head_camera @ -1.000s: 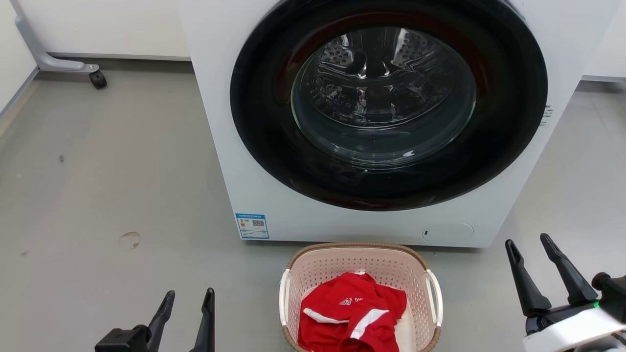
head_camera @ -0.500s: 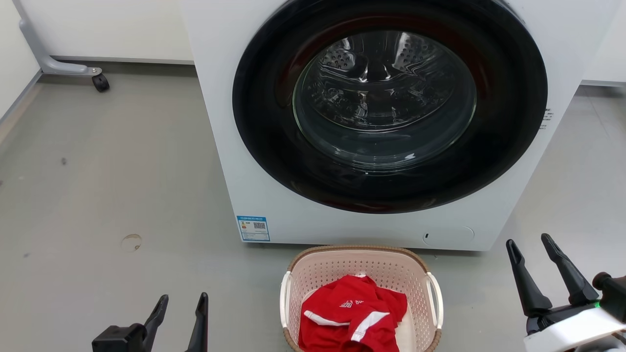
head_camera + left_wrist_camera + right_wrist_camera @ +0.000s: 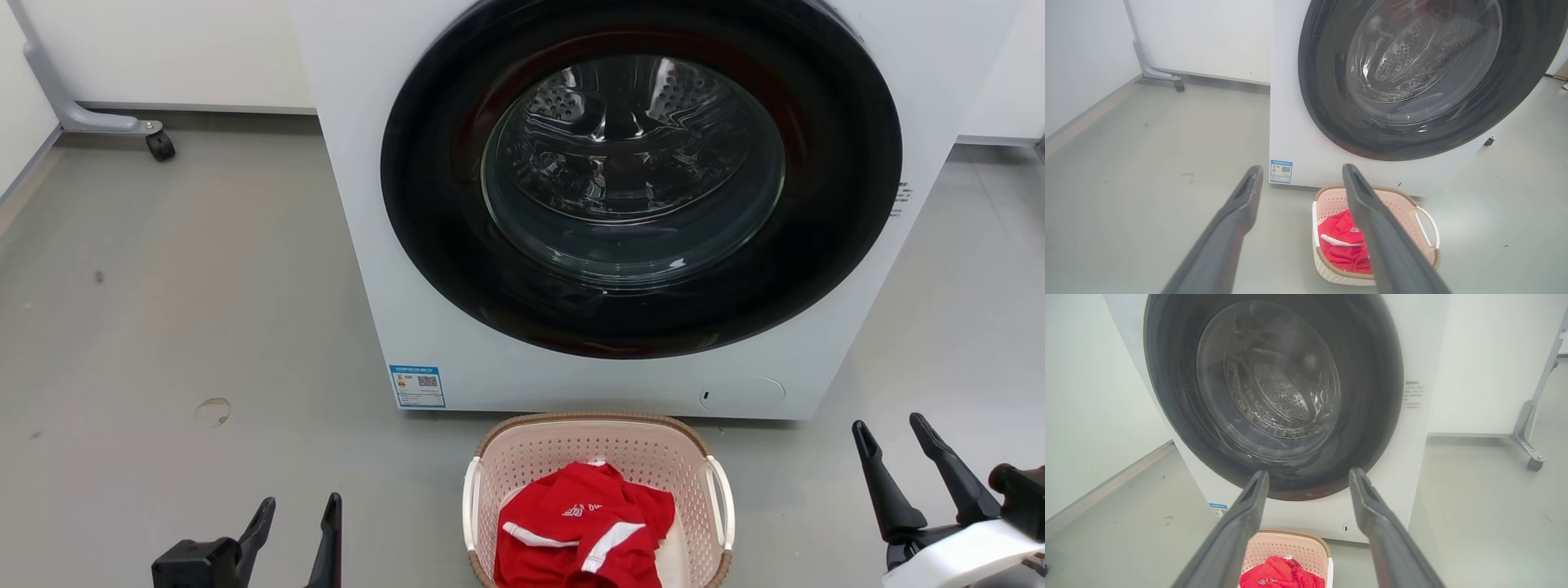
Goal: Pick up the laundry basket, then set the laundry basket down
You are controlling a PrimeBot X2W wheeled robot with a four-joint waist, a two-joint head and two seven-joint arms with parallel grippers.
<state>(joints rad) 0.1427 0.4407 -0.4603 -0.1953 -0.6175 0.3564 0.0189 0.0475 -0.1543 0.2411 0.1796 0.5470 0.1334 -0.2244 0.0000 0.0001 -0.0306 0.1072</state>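
Note:
The laundry basket (image 3: 690,482) is pale pink, perforated, with a brown rim and white side handles. It stands on the grey floor just in front of the washing machine, with a red garment (image 3: 584,531) inside. In the left wrist view the laundry basket (image 3: 1410,206) shows past my right finger; in the right wrist view the laundry basket (image 3: 1290,547) lies low between the fingers. My left gripper (image 3: 298,510) hovers open to the basket's left. On the other side my right gripper (image 3: 890,433) is open as well. Both are empty and apart from the basket.
The big white washing machine (image 3: 359,204) with its dark round door (image 3: 641,175) rises directly behind the basket. A grey wheeled frame leg (image 3: 159,143) stands at the far left by the wall. Open floor lies on both sides of the basket.
The camera view has tilted slightly, shifting the whole picture down. Both grippers sit a little lower in the frame; they stay open and the basket has not moved.

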